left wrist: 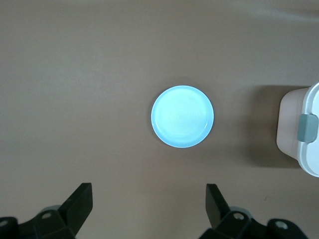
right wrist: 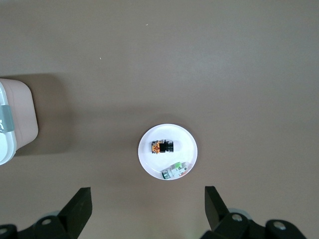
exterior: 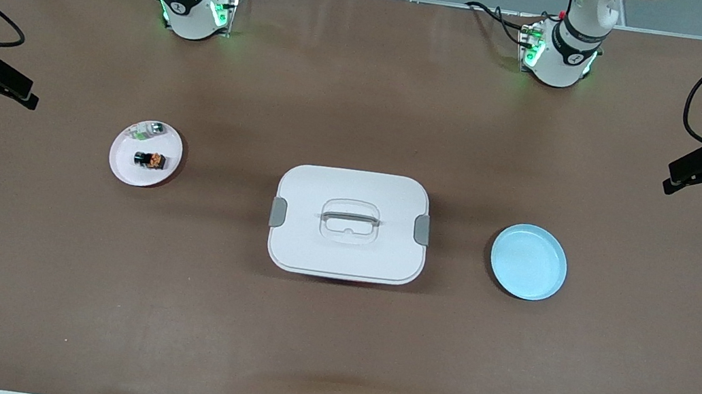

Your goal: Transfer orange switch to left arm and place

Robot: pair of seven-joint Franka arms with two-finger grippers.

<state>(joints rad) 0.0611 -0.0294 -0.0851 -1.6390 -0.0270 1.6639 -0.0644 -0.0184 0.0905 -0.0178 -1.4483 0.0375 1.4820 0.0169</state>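
The orange switch [exterior: 150, 160] is tiny, black with an orange end, and lies on a round pink plate [exterior: 121, 171] toward the right arm's end of the table. In the right wrist view the switch [right wrist: 162, 147] lies on the plate [right wrist: 144, 162]. The white lidded box [exterior: 345, 251] stands mid-table, with its edge in both wrist views [left wrist: 304, 134] [right wrist: 12, 124]. My right gripper [exterior: 19, 92] [right wrist: 148, 201] is open and empty, high over the table by the pink plate. My left gripper [exterior: 687, 177] [left wrist: 149, 199] is open and empty, high over the table by the blue plate.
A small silver-and-green part [exterior: 149, 129] [right wrist: 175, 170] shares the pink plate with the switch. An empty blue plate [exterior: 528, 262] [left wrist: 182, 116] lies toward the left arm's end, beside the box. Cables run along the table's front edge.
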